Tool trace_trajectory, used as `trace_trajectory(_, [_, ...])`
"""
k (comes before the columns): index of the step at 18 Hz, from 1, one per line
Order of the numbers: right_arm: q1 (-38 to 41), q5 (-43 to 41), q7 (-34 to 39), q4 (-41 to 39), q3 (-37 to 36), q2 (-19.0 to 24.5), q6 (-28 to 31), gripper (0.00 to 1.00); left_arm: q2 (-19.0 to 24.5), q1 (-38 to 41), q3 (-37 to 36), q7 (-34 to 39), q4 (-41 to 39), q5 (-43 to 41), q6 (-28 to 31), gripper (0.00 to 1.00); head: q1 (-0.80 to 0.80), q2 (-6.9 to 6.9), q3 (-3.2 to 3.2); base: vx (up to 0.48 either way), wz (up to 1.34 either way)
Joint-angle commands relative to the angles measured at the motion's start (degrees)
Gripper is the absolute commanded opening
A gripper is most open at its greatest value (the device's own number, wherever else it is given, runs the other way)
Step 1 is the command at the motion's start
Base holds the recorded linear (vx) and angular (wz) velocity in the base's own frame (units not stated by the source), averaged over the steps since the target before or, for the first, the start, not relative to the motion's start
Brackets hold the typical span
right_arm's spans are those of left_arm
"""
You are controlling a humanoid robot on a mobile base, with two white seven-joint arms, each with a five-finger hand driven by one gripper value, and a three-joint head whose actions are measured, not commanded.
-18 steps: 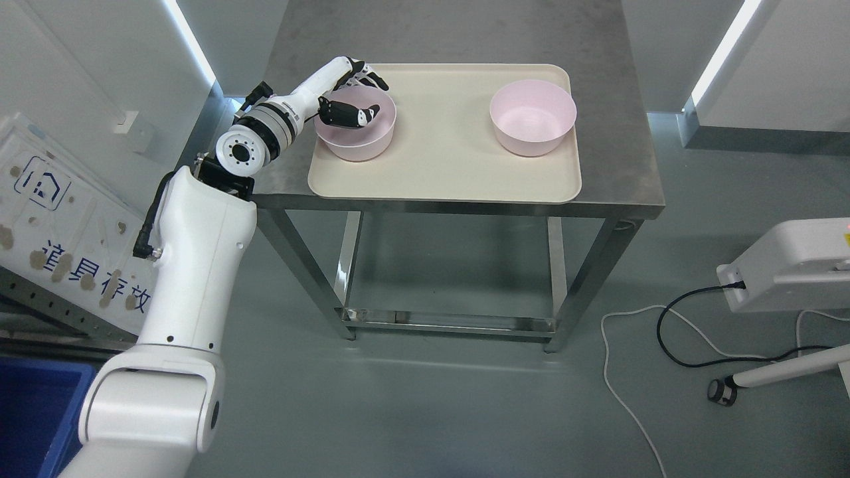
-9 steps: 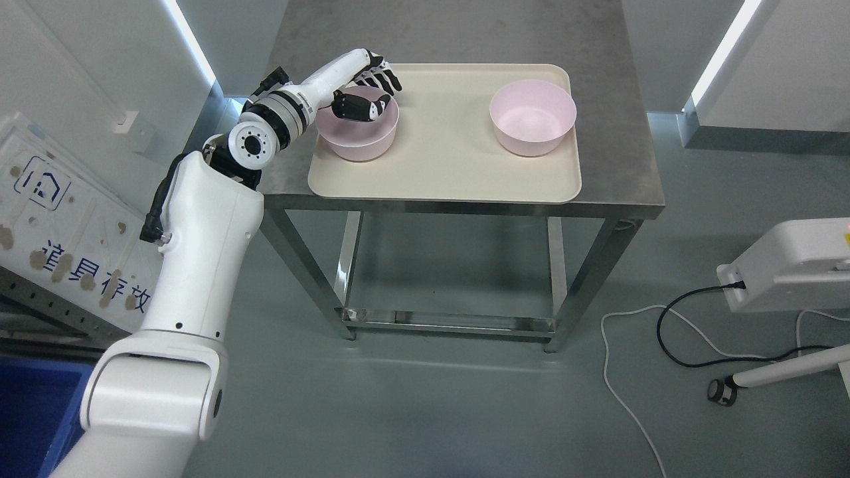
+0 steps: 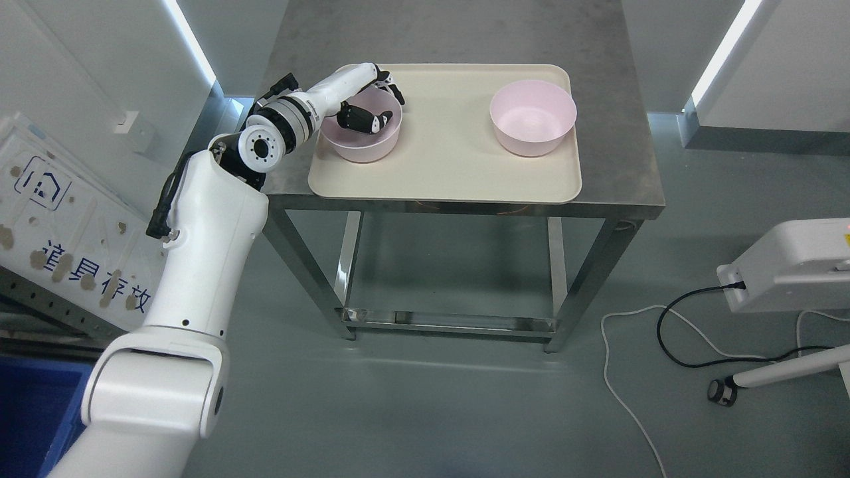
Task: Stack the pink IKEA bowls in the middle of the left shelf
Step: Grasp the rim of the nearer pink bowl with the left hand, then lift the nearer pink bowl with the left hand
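Two pink bowls are seen against a cream tray on a steel table. The left bowl is near the tray's left end, the right bowl at its far right. My left hand is shut on the far rim of the left bowl. Its thumb is inside the bowl and its fingers curl over the outside. I cannot tell whether this bowl touches the tray. The right bowl stands alone and upright. My right arm does not show.
A white signboard leans at the left, and a blue bin fills the lower left corner. At the right stands a white machine with black and white cables on the floor. A lower rail joins the table legs.
My left arm has moved a little to the right, and the hand has closed tighter on the left bowl's rim. That bowl has shifted a little to the right.
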Motion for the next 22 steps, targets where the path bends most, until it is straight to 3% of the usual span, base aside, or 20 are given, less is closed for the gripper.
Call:
trace_trajectory(1, [0.00, 0.00, 0.07, 0.00, 0.00, -1.00, -0.02, 1.00, -0.19, -0.07, 2.35, -0.85, 1.54, -0.66, -1.72, 0.01, 0.00, 0.00, 0.00, 0.000, 0.00])
trace_trajectory(12, [0.00, 0.00, 0.07, 0.00, 0.00, -1.00, -0.02, 1.00, -5.37, -0.59, 12.73, -1.03, 1.54, 0.84, -2.60, 0.00, 0.00, 0.00, 0.00, 0.000, 0.00])
trace_trajectory(16, [0.00, 0.00, 0.07, 0.00, 0.00, -1.00, -0.02, 1.00, -4.41, 1.25, 11.59, -2.25, 1.54, 0.66, -1.82, 0.01, 0.00, 0.00, 0.00, 0.000, 0.00])
trace_trajectory(22, [0.00, 0.00, 0.07, 0.00, 0.00, -1.00, -0.02, 1.00, -4.05, 0.99, 15.89, -3.14, 1.45, 0.93, 2.40, 0.07, 0.00, 0.00, 0.00, 0.000, 0.00])
